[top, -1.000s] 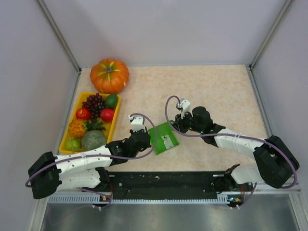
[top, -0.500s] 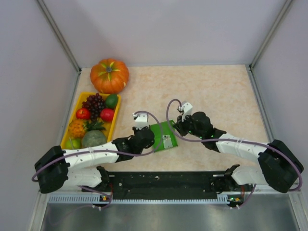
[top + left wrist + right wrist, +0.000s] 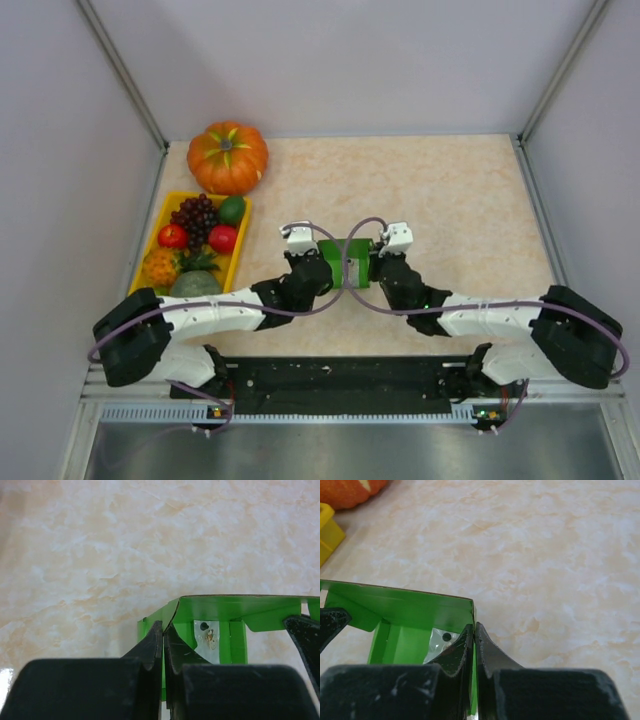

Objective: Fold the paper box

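A: Two arms, is it? Start with the big things.

B: The counter [image 3: 470, 190], pale and marbled, carries everything. The left arm [image 3: 200, 318] and the right arm [image 3: 490, 318] bend inward and meet. That spot is nearer their bases than the pumpkin [image 3: 228, 157] and off toward the right arm's side of it.

A: What sits by the pumpkin?

B: A yellow tray [image 3: 143, 250] lies just on the pumpkin's near side. It holds grapes [image 3: 195, 215] and other fruit.

A: And the paper box?

B: The paper box [image 3: 333, 252] is well apart from the pumpkin, nearer the bases and directly between the two wrists. Its green walls stand up around an open inside. Whether its underside touches the counter I cannot tell.

A: How do the grippers stand to it?

B: The left gripper [image 3: 163, 625] is pinched tight on the wall on the pumpkin's side, with the card caught in the thin slit between its black fingers. The right gripper [image 3: 472, 626] is clamped the same way on the opposite wall, at a corner on the side away from the pumpkin. So the box hangs between them, one gripper on each end.

A: Anything smaller?

B: A purple cable [image 3: 345, 270] crosses over the box. Inside the box there is a pale patch [image 3: 207, 645] with a small dark hole.
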You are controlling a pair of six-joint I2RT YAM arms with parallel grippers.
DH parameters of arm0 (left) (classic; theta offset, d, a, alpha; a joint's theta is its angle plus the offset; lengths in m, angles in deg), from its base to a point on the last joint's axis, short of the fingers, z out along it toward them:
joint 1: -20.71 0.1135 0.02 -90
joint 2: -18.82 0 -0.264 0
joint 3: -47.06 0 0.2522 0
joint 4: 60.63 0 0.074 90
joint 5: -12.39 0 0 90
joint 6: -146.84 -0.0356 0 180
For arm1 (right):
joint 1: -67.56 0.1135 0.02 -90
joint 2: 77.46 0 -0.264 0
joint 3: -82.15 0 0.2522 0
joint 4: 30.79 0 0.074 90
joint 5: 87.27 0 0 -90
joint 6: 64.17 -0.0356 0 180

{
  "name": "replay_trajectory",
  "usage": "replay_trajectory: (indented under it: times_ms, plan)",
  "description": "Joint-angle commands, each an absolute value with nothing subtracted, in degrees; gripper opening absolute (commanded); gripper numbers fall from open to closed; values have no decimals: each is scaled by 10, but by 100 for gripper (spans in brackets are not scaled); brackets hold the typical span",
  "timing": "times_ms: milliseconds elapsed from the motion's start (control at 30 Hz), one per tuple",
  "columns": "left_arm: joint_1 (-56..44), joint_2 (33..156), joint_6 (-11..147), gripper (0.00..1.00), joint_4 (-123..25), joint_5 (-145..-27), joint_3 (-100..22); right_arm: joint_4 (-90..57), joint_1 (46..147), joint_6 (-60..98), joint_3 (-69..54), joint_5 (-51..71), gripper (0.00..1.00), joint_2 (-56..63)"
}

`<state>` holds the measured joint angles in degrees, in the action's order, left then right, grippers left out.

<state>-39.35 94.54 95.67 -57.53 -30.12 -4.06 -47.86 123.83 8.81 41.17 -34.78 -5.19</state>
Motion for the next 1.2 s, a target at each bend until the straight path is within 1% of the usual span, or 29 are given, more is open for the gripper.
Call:
replay_trajectory:
  times_ms: [0, 133, 467, 567, 700, 733, 767, 833, 867, 1000, 1167]
  plan:
    - [-394, 974, 959, 0, -695, -297, -28, -528, 1291, 32, 395, -519, 0, 5]
    - [-394, 988, 952, 0, -777, -306, 13, -539, 1315, 3, 391, -542, 0, 40]
    - [-395, 986, 952, 0, -856, -335, 85, -524, 1365, -51, 396, -611, 0, 67]
    - [-398, 984, 954, 0, -855, -338, 97, -477, 1373, -101, 384, -618, 0, 66]
    - [-399, 980, 968, 0, -852, -342, 107, -345, 1394, -185, 333, -652, 0, 74]
    - [-401, 980, 969, 0, -852, -343, 109, -285, 1406, -203, 325, -680, 0, 78]
    - [-402, 977, 972, 0, -848, -344, 111, -251, 1409, -259, 305, -690, 0, 81]
    - [-404, 977, 975, 0, -843, -352, 112, -179, 1410, -302, 282, -689, 0, 94]
    - [-406, 977, 983, 0, -838, -353, 112, -171, 1411, -332, 276, -686, 0, 97]
    - [-409, 979, 993, 0, -843, -361, 125, -134, 1420, -359, 267, -696, 0, 115]
    - [-418, 973, 989, 0, -842, -366, 142, -126, 1424, -400, 292, -694, 0, 121]
